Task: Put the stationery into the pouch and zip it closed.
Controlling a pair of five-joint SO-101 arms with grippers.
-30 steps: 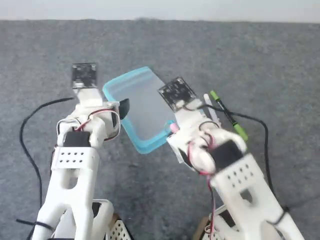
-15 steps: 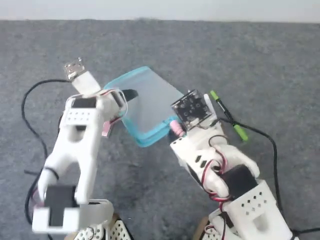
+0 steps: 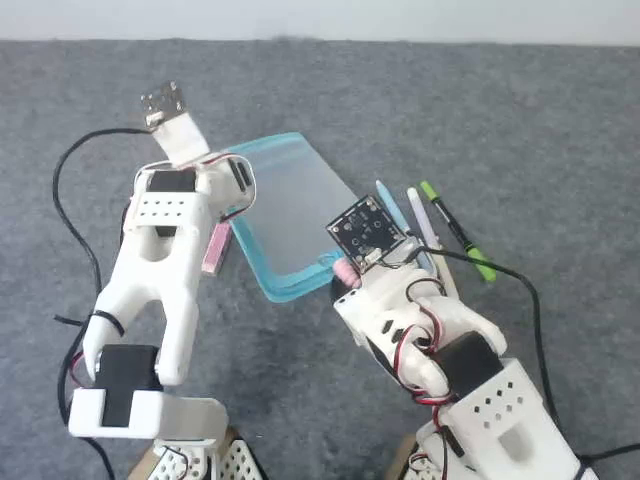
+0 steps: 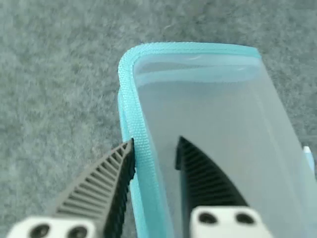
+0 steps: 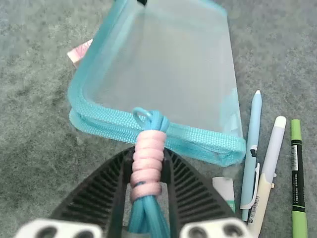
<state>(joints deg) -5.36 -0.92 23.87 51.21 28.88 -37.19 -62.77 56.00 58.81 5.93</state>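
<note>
A: While the pens [image 3: 421, 218] are left on the surface [image 3: 520, 110] beside the pouch [image 3: 295, 210], how is the zip best worked?

B: The pink pull [image 5: 147, 171] is clenched in the right tool [image 5: 147, 157] and should be drawn straight along the teal rim [image 5: 198, 140]. The left tool [image 4: 154, 146] is parted astride that rim; it should be closed first, so the pouch is steadied.

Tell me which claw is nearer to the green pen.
Right. The right claw grips the pink zipper pull at the end of the pouch, on the side of the green pen. The left claw straddles the opposite pouch edge, farther away.
</note>
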